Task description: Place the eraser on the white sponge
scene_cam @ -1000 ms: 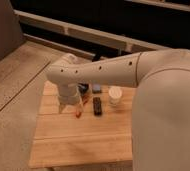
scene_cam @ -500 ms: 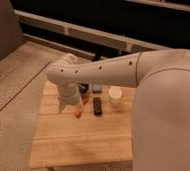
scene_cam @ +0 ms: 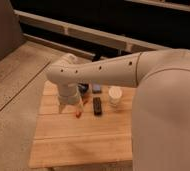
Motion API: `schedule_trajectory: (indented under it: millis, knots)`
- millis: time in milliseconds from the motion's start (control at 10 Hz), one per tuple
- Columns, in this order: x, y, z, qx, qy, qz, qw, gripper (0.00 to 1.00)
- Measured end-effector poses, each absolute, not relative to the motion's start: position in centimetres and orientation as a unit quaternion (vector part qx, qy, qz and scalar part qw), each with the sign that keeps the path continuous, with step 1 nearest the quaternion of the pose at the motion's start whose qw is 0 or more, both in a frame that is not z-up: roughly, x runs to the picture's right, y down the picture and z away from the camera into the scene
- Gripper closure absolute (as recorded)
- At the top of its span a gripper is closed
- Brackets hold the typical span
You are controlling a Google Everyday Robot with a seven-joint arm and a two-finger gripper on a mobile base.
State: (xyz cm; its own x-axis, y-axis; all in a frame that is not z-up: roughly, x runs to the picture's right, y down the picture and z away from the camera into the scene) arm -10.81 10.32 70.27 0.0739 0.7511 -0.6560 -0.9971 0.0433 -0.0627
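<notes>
- Eraser (scene_cam: 97, 106), a small black bar, lies flat on the wooden surface (scene_cam: 73, 145) with its long side pointing away from the camera. Nothing grips it, so the pick-up looks not yet done.
- Just left of it lies a thin orange-red stick (scene_cam: 78, 113), between the eraser and the gripper. It sits close enough that a sideways approach to the bar could nudge it.
- The gripper (scene_cam: 69, 106) hangs well above the left part of the surface, under the thick white wrist. It is left of the eraser and apart from it. Its jaws are partly open.
- The white sponge (scene_cam: 115, 96) stands upright just right of the eraser and a little farther back, near it but not touching. Its top is bare, so it seems ready to take the bar. The top is small, so a long flat bar would likely need centring to stay put.
- The arm (scene_cam: 108, 72) reaches in from the right above the rear of the surface and hides part of it.
- Behind the eraser, partly under the arm, sit a dark bowl (scene_cam: 84, 90) and a small blue-grey block (scene_cam: 96, 88). Both lie back from the short path between eraser and sponge, so they probably do not obstruct it.
- Farthest off are the speckled floor (scene_cam: 18, 75) and a pale ledge (scene_cam: 78, 34).
</notes>
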Motion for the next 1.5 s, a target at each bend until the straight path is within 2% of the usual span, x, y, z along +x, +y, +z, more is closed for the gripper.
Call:
schedule_trajectory:
  millis: [300,700,1000,1300,1500]
  knots:
    - [-10.1,8.9,71.0,-0.249,0.23,0.638,0.692,0.35]
    - [-5.8,1.9,73.2,-0.188,0.192,0.628,0.73,0.35]
    - [-4.7,-2.2,74.2,-0.188,0.12,0.624,0.749,0.35]
    - [-2.8,-3.7,76.3,-0.202,0.068,0.61,0.764,0.35]
    - [-1.5,-2.7,77.7,-0.211,0.065,0.582,0.783,0.35]
